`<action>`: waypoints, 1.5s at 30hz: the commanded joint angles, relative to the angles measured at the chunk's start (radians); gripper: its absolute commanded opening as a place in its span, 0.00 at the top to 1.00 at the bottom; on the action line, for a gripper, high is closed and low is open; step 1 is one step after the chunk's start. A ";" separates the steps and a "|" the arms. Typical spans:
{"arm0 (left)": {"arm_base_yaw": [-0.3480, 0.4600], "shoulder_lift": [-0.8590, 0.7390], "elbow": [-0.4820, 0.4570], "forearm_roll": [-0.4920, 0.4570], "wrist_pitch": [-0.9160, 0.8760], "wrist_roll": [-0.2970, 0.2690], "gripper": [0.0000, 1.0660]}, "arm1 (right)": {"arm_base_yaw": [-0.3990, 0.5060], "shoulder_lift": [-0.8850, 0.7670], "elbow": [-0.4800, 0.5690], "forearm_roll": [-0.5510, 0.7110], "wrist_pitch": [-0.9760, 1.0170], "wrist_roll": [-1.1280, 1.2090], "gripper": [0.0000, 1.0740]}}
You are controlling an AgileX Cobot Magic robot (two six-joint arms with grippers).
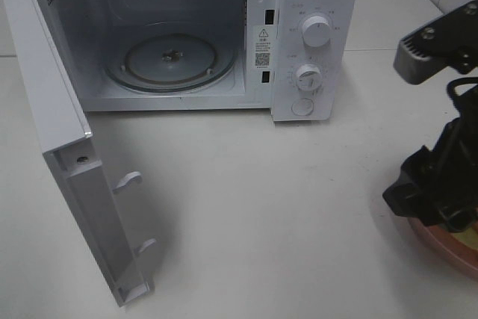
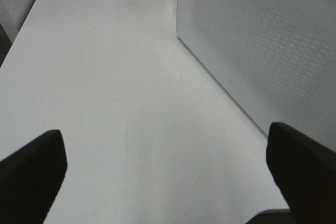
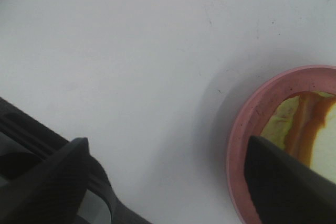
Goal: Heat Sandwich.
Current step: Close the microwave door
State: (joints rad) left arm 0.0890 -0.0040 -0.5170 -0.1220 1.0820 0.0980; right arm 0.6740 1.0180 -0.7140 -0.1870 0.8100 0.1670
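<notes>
The sandwich (image 3: pixel 307 121) lies on a round pink plate (image 3: pixel 247 129); I see its white bread, tan crust and yellow-green filling only in the right wrist view. My right gripper (image 3: pixel 168 182) is open. One finger (image 3: pixel 286 182) is over the plate and the other (image 3: pixel 52 182) is over black equipment, with the rim between them. In the exterior view the right gripper (image 1: pixel 437 203) hangs over the plate (image 1: pixel 448 248) at the near right edge and hides the sandwich. My left gripper (image 2: pixel 168 182) is open over bare table beside the microwave's open door.
The white microwave (image 1: pixel 314 42) stands at the back. Its door (image 1: pixel 82 177) is swung wide open toward the near left. The glass turntable (image 1: pixel 172 57) inside has nothing on it. White table (image 1: pixel 269 207) lies between the microwave and the plate.
</notes>
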 commanded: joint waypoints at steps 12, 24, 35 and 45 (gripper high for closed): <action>-0.006 -0.020 0.001 -0.009 -0.009 -0.003 0.08 | 0.003 -0.296 0.000 0.005 0.122 -0.041 0.29; -0.006 -0.020 0.001 -0.009 -0.009 -0.003 0.08 | -0.181 -0.485 0.000 0.015 0.187 -0.040 0.29; -0.006 -0.020 0.001 -0.009 -0.009 -0.003 0.08 | -0.392 -0.721 0.027 0.016 0.185 -0.040 0.29; -0.006 -0.020 0.001 -0.009 -0.009 -0.003 0.08 | -0.520 -0.907 0.174 0.021 0.171 -0.040 0.29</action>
State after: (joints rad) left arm 0.0890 -0.0040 -0.5170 -0.1220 1.0820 0.0980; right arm 0.1780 0.1390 -0.5570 -0.1660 0.9930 0.1370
